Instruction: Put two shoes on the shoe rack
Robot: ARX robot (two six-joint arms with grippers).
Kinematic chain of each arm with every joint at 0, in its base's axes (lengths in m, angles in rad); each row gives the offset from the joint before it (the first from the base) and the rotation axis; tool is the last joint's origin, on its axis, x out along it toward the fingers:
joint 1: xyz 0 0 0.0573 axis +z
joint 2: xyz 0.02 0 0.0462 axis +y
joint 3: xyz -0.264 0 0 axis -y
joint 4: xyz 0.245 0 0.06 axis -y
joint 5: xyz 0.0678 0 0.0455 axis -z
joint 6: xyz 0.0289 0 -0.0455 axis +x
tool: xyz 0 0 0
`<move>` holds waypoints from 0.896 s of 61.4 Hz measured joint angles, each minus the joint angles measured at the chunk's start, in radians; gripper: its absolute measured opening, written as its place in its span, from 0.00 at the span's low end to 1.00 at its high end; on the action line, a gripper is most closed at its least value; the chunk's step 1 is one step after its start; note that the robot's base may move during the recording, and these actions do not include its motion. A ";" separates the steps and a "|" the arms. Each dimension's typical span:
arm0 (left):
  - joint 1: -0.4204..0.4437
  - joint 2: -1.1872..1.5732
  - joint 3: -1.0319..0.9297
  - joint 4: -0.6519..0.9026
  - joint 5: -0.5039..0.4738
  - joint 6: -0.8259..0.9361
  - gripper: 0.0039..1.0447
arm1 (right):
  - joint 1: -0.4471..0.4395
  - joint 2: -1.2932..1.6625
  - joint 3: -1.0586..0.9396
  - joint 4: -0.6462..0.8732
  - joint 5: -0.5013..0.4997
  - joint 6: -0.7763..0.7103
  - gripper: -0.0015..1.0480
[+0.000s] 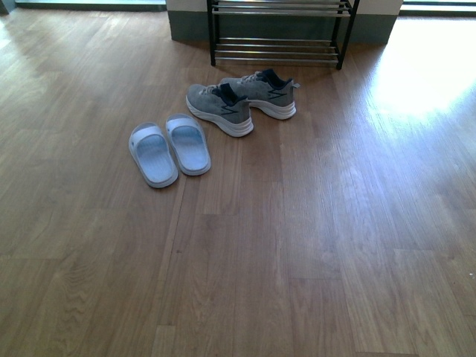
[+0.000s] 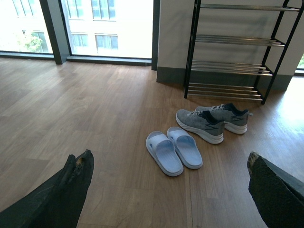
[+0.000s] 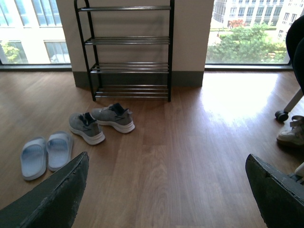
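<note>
Shoes all sitting on the wood floor (image 1: 335,245) right now, two pairs of them. The grey sneakers (image 1: 219,108) are parked just in front of the shoe rack (image 1: 279,33). One sneaker is angled across the front of the other, and the two look like they're touching. The pale blue slides (image 1: 153,154) lie side by side, soles down and pressed up against each other. They're a bit left of the sneakers and closer to the robot. The rack itself stands against the wall between the big windows, chrome rods across a black frame.

Neither arm shows in the front view. In the left wrist view the left gripper (image 2: 167,158) has its dark fingers (image 2: 66,194) spread wide apart with nothing between them. Same deal for the right gripper (image 3: 166,158): fingers (image 3: 57,199) wide apart, holding nothing, well back from both pairs. Off at the edge of the right wrist view there's also a white shoe (image 3: 292,133) next to a chair caster (image 3: 281,115).
</note>
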 joint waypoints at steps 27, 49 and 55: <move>0.000 0.000 0.000 0.000 0.000 0.000 0.91 | 0.000 -0.001 0.000 0.000 0.000 0.000 0.91; 0.000 0.000 0.000 0.000 0.000 0.000 0.91 | 0.000 -0.001 0.000 0.000 0.000 0.000 0.91; 0.000 0.000 0.000 0.000 0.000 0.000 0.91 | 0.000 -0.001 0.000 0.000 0.000 0.000 0.91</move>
